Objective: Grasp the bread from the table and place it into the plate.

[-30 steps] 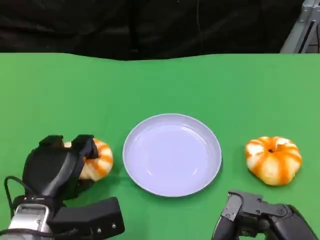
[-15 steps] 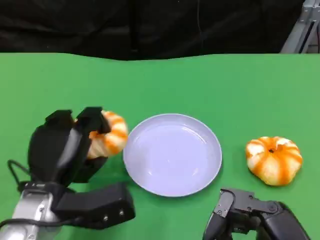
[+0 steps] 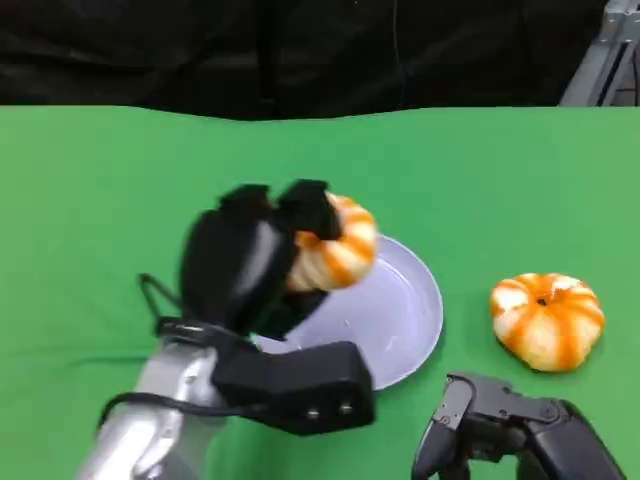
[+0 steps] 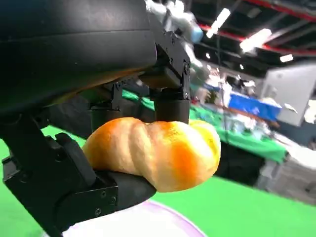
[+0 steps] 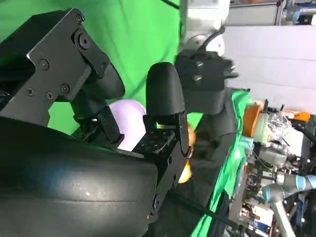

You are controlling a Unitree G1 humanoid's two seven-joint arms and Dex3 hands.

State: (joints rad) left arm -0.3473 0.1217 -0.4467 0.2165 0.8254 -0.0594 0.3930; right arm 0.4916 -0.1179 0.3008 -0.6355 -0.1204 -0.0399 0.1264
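Left hand (image 3: 255, 265): your grip holds the orange-striped bread (image 3: 335, 245) lifted above the plate (image 3: 410, 310) rim, ready for release. Right hand (image 3: 500, 425): idle well above the surface; finger state unclear.

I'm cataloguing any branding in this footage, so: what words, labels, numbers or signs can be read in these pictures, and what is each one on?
None can be read.
The orange-and-white striped bread roll in the left hand, the pale lilac round plate, the second striped bread, the green table cover and the right hand carry no lettering.
In the wrist views, the background room's blue panel and cluttered shelving are too blurred to read.
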